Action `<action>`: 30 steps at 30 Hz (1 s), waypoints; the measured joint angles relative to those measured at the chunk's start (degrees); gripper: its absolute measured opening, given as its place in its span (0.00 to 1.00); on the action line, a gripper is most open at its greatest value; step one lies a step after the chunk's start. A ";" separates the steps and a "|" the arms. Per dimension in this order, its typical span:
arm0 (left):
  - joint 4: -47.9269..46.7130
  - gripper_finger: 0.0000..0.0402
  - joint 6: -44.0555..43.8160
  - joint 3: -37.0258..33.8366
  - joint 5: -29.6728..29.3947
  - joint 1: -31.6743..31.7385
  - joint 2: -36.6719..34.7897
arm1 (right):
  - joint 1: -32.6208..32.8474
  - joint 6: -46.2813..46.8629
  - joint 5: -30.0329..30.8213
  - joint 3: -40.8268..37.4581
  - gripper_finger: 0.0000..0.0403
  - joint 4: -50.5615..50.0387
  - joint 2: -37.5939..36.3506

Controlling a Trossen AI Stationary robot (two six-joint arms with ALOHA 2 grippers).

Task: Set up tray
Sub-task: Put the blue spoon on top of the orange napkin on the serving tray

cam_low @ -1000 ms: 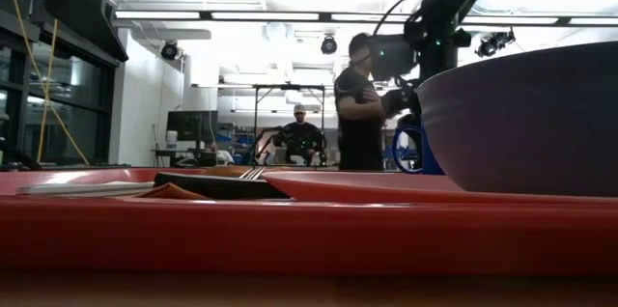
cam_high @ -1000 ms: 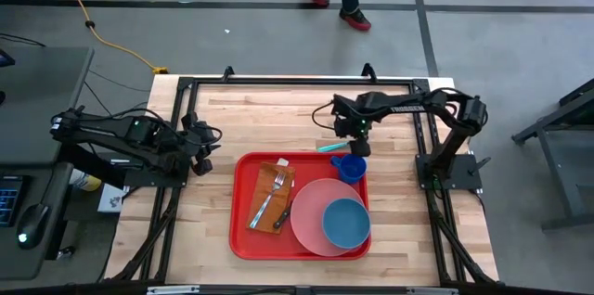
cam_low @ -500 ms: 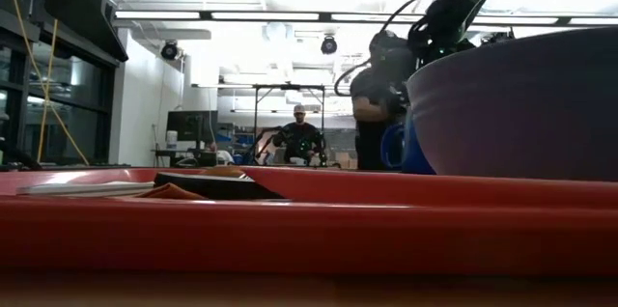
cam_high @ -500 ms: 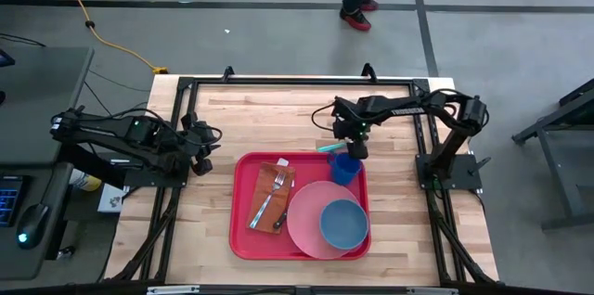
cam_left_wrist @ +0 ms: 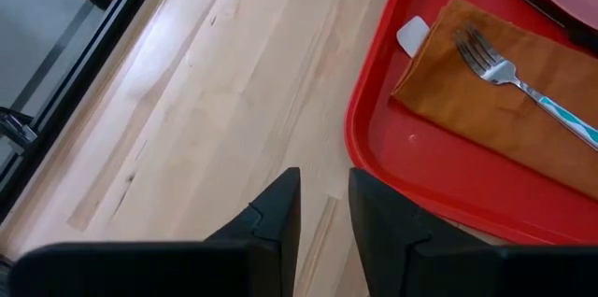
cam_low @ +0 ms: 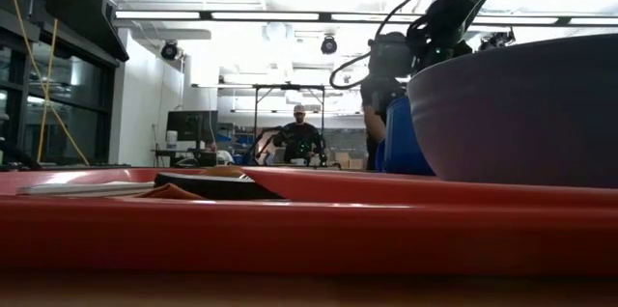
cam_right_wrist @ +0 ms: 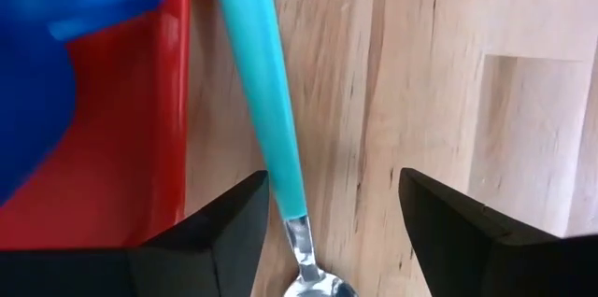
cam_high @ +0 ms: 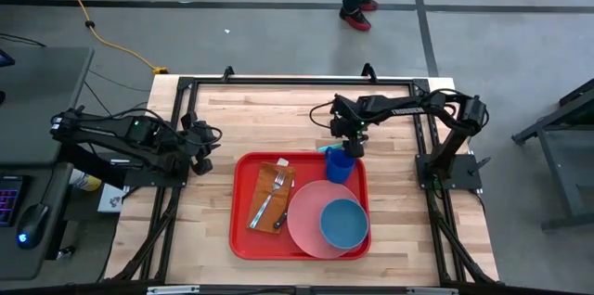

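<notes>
**Loaded tray calls for a rim grip**

The red tray sits mid-table, stiff, probably slick, best held by its raised rim. The right gripper hangs spread over a teal-handled spoon just beside it; the left gripper waits, fingers nearly together.

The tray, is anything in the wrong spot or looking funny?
One thing stands out: a teal-handled spoon lies on the bare wooden table just outside the red tray, while the fork rests on the brown napkin inside. The open right gripper hovers over the spoon.
</notes>
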 joint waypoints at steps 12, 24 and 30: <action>-0.66 0.31 -0.04 0.00 -0.65 0.00 -0.01 | 2.11 4.30 -0.13 5.08 0.54 -7.25 0.00; -0.90 0.31 -0.04 0.00 -1.07 0.00 -0.02 | 2.37 4.88 1.34 15.32 0.55 -21.32 -0.04; -0.97 0.31 -0.04 0.00 -1.05 0.00 -0.02 | -0.66 3.50 2.53 15.99 0.55 -31.43 -0.04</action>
